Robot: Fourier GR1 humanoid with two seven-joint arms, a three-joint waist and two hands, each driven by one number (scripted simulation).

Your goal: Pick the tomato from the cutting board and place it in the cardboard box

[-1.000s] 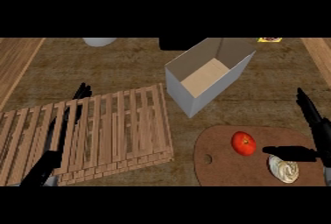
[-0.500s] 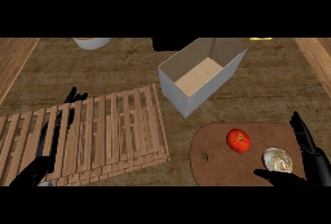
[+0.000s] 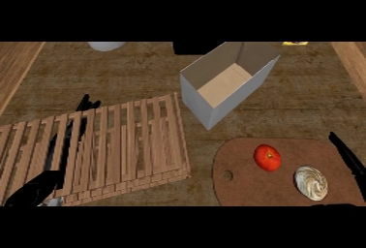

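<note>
Two robot hands are in play, and neither has anything in it. Starting at the far left, the left robot hand lies partly under the slatted wooden crate, black fingers stretched out straight and relaxed, touching no task item. It reads as resting, well apart from the action. Moving across, the cardboard box stands open-topped on the table, tilted in this view so its tan floor shows, nothing inside it. Just below and right of it sits the round brown cutting board, and there's the tomato, red and glossy, on the board's upper middle, near a pale ribbed round object that lies just beside it to the right. At the far right edge, the right robot hand shows only as a long dark finger, straight, hovering over the board's right rim and apart from the tomato. It looks open, with most of it out of view. Now, the handling: I judge the tomato light, smooth-skinned and a little slippery, soft enough to bruise or split under a hard squeeze, and round enough to roll off the flat board if nudged sideways. The sensible hold, I'd say, is across its widest part, fingers on one flank and thumb on the other, coming from above so the pale neighbour isn't knocked. The box's tall walls then call for a lift clear over the rim.
</note>
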